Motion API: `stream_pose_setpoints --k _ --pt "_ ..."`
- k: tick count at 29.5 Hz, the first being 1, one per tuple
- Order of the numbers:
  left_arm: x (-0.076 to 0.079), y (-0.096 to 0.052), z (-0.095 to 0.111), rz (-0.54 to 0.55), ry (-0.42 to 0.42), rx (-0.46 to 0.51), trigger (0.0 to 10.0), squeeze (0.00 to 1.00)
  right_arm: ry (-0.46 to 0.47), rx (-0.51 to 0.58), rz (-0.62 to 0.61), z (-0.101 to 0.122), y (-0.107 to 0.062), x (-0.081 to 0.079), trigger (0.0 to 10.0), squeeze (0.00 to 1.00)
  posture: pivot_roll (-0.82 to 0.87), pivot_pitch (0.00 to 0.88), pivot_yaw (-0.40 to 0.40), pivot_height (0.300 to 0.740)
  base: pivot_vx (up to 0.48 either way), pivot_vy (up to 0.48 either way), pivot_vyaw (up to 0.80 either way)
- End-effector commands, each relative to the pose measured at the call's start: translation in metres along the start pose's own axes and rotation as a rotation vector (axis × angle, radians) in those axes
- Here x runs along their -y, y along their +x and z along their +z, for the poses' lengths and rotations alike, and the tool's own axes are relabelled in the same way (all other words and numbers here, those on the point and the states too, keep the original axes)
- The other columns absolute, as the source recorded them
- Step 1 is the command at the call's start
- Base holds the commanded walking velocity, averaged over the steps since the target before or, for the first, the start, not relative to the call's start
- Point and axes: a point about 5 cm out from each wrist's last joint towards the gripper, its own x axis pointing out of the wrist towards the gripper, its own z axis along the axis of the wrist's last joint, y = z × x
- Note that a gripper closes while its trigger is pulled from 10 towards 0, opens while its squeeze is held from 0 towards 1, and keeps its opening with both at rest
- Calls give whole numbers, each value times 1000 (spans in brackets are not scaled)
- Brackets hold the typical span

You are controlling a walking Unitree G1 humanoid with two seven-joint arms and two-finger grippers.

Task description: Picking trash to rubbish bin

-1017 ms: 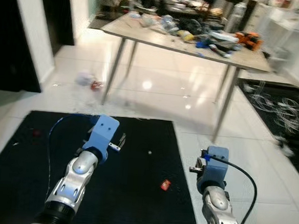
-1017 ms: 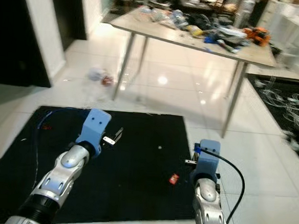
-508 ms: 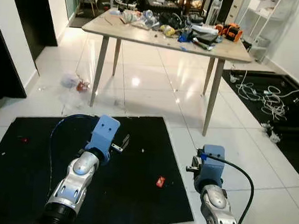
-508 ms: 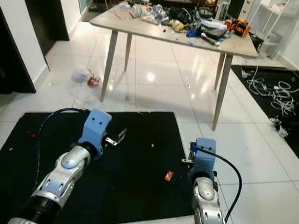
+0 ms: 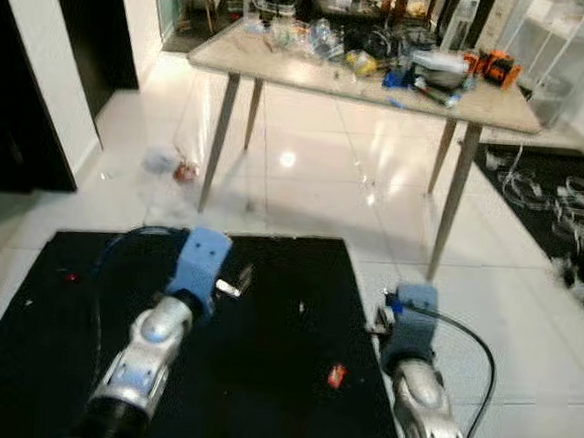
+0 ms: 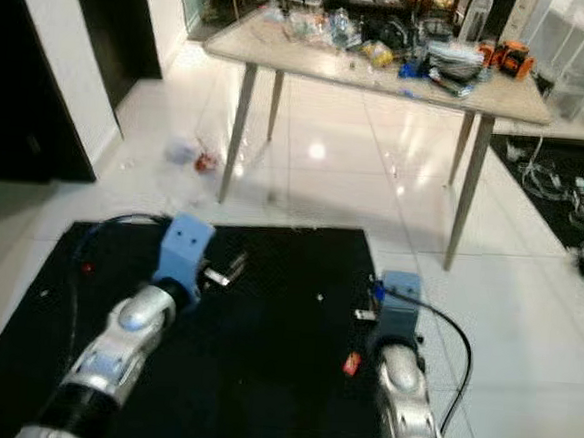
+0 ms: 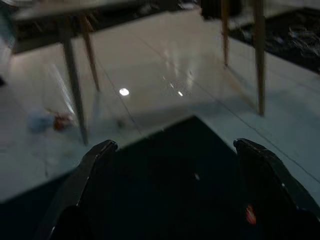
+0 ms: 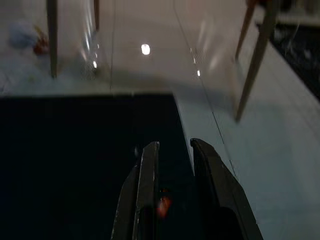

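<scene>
**Both arms raised over the black mat, trash lying loose**

You have both silver arms held forward over the black mat, each wrist capped by a blue housing. Your left gripper sits over the mat's middle, angled toward the far edge; in its wrist view you can see its two black fingers spread wide apart, nothing between them. Your right gripper hangs over the mat's right edge, where the mat meets the white tiled floor. Its fingers stand close together with only a narrow gap, and they clamp nothing. A black cable loops from the right wrist housing down along the arm, and a blue cable curves off the left arm.

The nearest trash is a small red scrap, lying flat on the mat just left of your right forearm and apart from both grippers. In the right wrist view the same scrap appears as a blurred red-orange spot low between the fingers. It is too small and soft to tell what it is made of.

Farther off, a pale crumpled bag with a red piece rests on the tiles beside the near left leg of the cluttered table. A tiny red speck lies on the mat's left side.
</scene>
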Motion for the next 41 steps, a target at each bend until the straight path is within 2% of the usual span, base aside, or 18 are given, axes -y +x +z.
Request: stream_pose_setpoints --k 1,19,24,30,41 --pt "-3 -4 -7 3 0 -22 10000 0 10 -20 15 -6 -3 -6 10000 0 -79 30 -20 740 386 0 0" --pt "-4 -2 -6 14 -1 -29 10000 0 -4 -35 8 -10 -4 -5 10000 0 -82 40 -15 740 389 0 0" --pt "-6 -1 -4 22 -1 -26 10000 0 30 -33 -1 -8 -4 -4 10000 0 -76 48 -13 740 379 0 0" --pt "-7 -1 -3 28 -4 -26 10000 0 32 -38 -8 -9 -3 -3 10000 0 -71 57 -15 740 379 0 -800" --pt "-7 -1 -3 32 -4 -28 10000 0 21 -30 -1 -7 -3 -4 10000 0 -71 63 -14 740 379 0 0"
